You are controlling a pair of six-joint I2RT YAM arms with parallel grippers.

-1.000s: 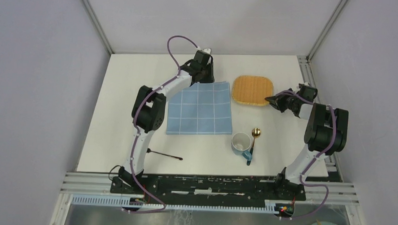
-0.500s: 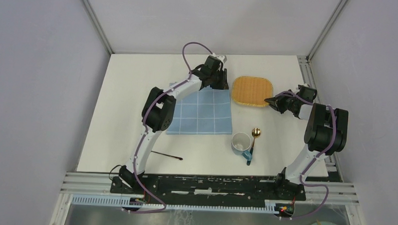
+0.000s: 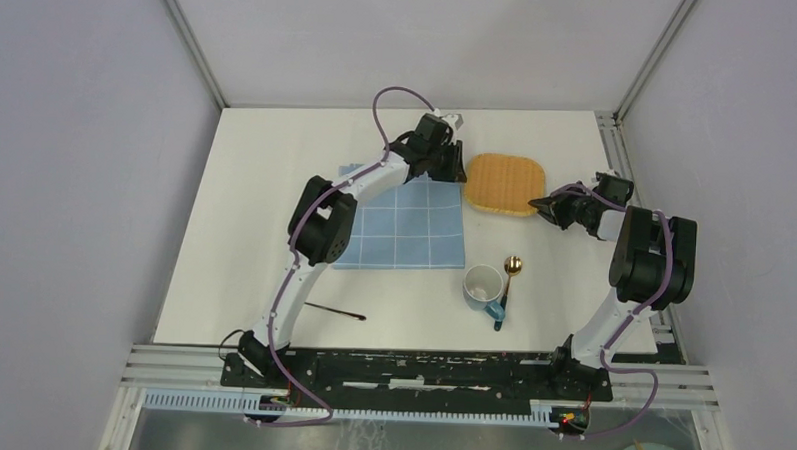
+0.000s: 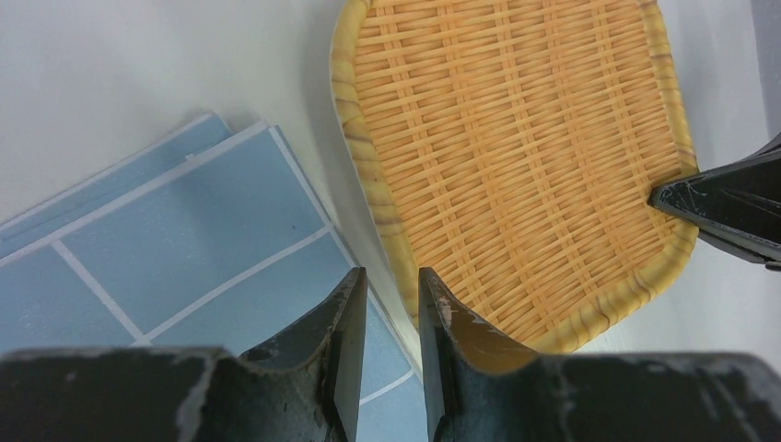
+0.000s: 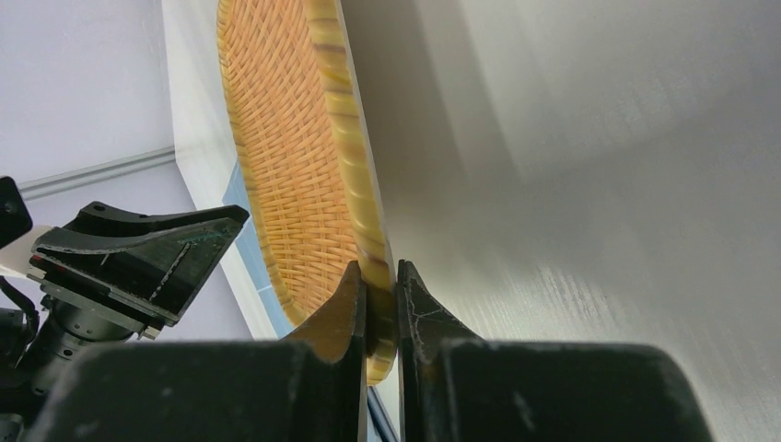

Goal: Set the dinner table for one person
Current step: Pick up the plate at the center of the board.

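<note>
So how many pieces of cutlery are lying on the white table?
2: a gold-bowled spoon just right of the mug, and a thin dark utensil at the near edge, left of the mug. The left arm may hide more.

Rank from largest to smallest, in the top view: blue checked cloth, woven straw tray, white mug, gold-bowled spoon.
Largest: blue checked cloth.
Next: woven straw tray.
Last: white mug and gold-bowled spoon, unranked; the spoon is longer but much thinner.
</note>
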